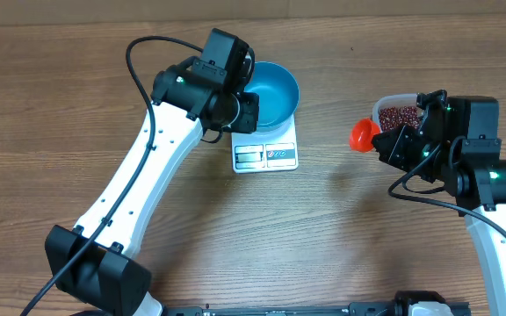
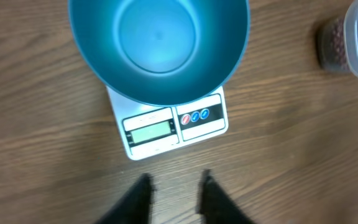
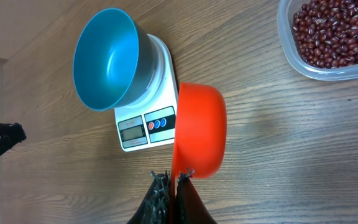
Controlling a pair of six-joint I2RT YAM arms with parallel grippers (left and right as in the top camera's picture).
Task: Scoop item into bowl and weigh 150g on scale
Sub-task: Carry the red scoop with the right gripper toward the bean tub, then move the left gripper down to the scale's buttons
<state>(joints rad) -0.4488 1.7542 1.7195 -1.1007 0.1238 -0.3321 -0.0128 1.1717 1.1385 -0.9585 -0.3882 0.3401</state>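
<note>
The empty blue bowl [image 1: 275, 88] sits on the scale [image 1: 266, 156] ready for weighing, the left jaws are a little apart holding nothing, and the right jaws pinch the orange scoop [image 3: 197, 130], likely to dig beans [image 3: 331, 31] from the tub [image 3: 328, 73].

Left tool [image 2: 176, 179] fingers slightly apart; right tool [image 3: 173, 175] fingers tight together.

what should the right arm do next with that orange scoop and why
Probably swing the right end effector, shut on the orange scoop, over to the clear tub and dip into the beans. The blue bowl already sits on the scale and looks empty, so there is nothing to weigh yet.
</note>
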